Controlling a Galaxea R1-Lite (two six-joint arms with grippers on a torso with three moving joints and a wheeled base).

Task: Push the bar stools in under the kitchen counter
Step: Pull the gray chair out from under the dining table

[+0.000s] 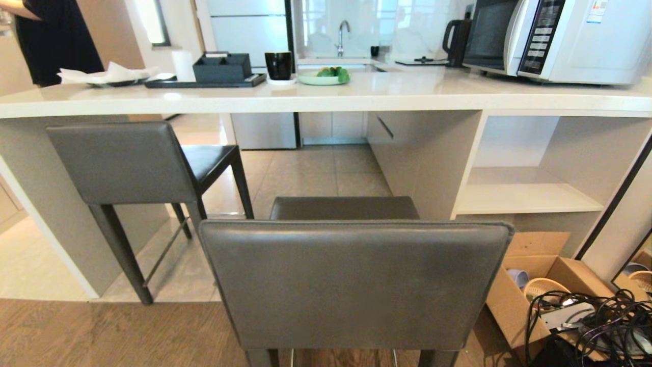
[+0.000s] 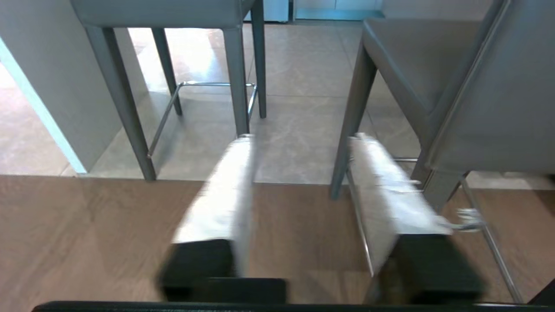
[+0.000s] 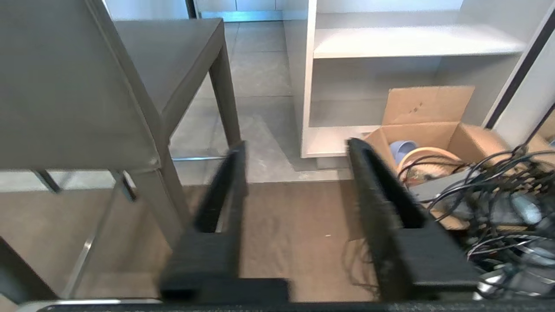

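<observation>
Two dark grey leather bar stools face the long white stone kitchen counter (image 1: 326, 94): left stool (image 1: 137, 163) angled, seat partly under the edge; nearer stool (image 1: 351, 280) square-on, outside. Left gripper (image 2: 299, 143) and right gripper (image 3: 295, 147) hang parted, empty.

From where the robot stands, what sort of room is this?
Most likely a home kitchen with a breakfast bar: a white stone counter carries a microwave and a kettle, a sink tap stands behind, and two grey bar stools wait in front.
</observation>
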